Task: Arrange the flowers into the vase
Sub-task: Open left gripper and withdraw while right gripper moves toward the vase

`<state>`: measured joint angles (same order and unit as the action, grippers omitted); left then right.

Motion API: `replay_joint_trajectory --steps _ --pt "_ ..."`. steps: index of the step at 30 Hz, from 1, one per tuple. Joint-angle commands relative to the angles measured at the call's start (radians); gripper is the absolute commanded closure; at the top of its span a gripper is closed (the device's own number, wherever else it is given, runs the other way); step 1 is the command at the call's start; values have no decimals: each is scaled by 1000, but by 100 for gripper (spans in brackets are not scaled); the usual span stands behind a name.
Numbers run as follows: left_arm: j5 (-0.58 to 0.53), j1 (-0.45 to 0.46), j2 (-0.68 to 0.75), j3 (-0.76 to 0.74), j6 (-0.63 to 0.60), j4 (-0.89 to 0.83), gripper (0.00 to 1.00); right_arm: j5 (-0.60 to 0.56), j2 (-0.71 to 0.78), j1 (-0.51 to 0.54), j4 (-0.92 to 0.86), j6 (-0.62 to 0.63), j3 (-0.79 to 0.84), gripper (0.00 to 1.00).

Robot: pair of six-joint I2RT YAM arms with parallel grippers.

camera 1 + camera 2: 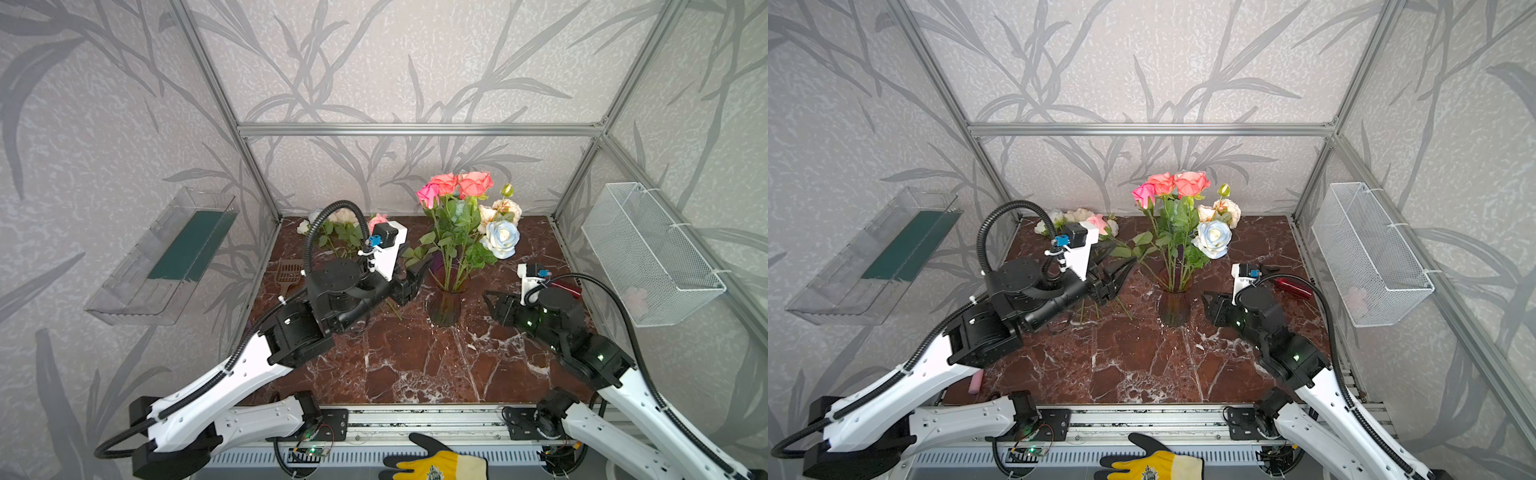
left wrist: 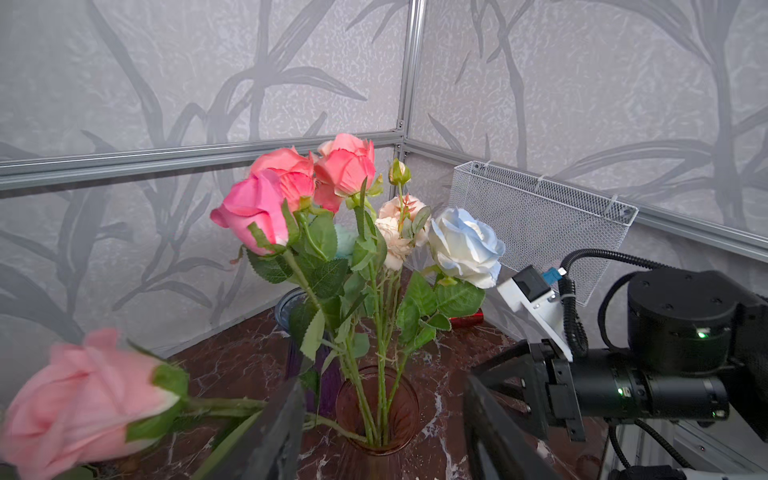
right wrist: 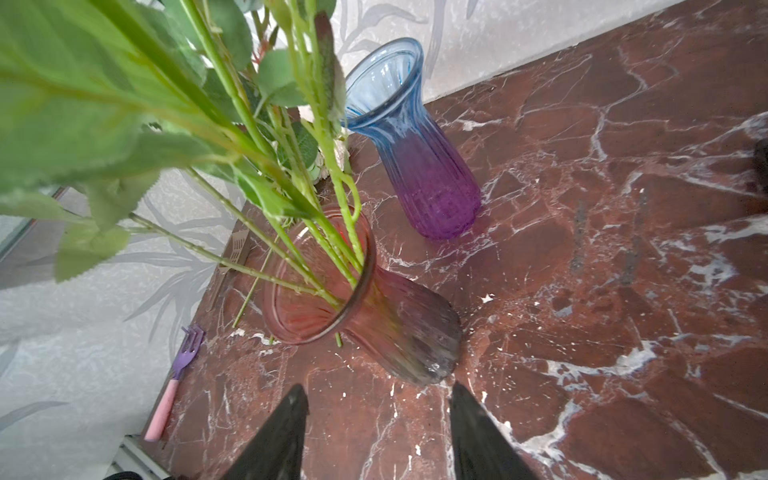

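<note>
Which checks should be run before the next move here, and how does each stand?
1. Left gripper open: ok, jaws wide apart.
2. Right gripper empty: ok, open, short of the vase.
3. Vase upright: ok in both top views.
4. Pale pink rose settled: cannot tell; stem reaches the vase mouth, head low and blurred.
5. All flowers in: not ok; loose flowers lie on the table, back left.

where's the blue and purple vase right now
In the right wrist view the blue-and-purple vase stands upright on the marble table, just beyond the pink vase holding the flowers, toward the back wall, near the table's middle.
</note>
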<state>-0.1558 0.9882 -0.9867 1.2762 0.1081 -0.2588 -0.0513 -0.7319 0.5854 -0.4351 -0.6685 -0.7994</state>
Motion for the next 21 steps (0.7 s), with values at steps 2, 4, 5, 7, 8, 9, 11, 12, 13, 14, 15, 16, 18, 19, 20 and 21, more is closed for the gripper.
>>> replay_joint_trajectory --steps 2,4,5,7,8,9,11,12,13,14,15,16,18,19,20,21 --pt "-59 4 107 -35 6 -136 39 78 -121 -38 -103 -109 -124 48" --pt "-111 4 171 -73 20 -148 40 113 -156 -44 -112 -135 -152 53" --pt "-146 4 207 -99 28 -157 40 124 -171 -44 -120 -155 -163 53" --pt "-237 4 266 -151 44 -173 40 136 -184 -44 -123 -192 -168 57" --pt "-279 4 295 -183 50 -179 40 141 -191 -44 -119 -203 -169 59" --pt "-302 4 316 -208 57 -180 40 143 -198 -44 -127 -215 -169 60" --pt "-328 3 360 -263 79 -184 40 159 -213 -44 -131 -227 -169 61" --pt "-339 3 373 -283 88 -185 40 169 -222 -44 -126 -230 -167 61" --pt "-361 3 386 -307 104 -186 40 181 -231 -45 -119 -237 -165 62" --pt "-383 3 394 -330 124 -185 40 184 -241 -44 -119 -241 -167 63" --pt "-390 3 398 -348 132 -183 40 189 -247 -44 -109 -242 -165 63" --pt "-390 3 401 -365 135 -180 40 196 -251 -44 -96 -237 -165 63" --pt "-398 3 404 -385 145 -190 40 194 -257 -44 -83 -243 -167 63" --pt "-408 3 407 -391 150 -197 40 192 -260 -44 -77 -241 -168 63" --pt "-419 1 411 -399 153 -199 39 187 -264 -44 -77 -246 -171 63" --pt "-426 1 416 -406 153 -202 39 185 -270 -44 -74 -247 -173 63"
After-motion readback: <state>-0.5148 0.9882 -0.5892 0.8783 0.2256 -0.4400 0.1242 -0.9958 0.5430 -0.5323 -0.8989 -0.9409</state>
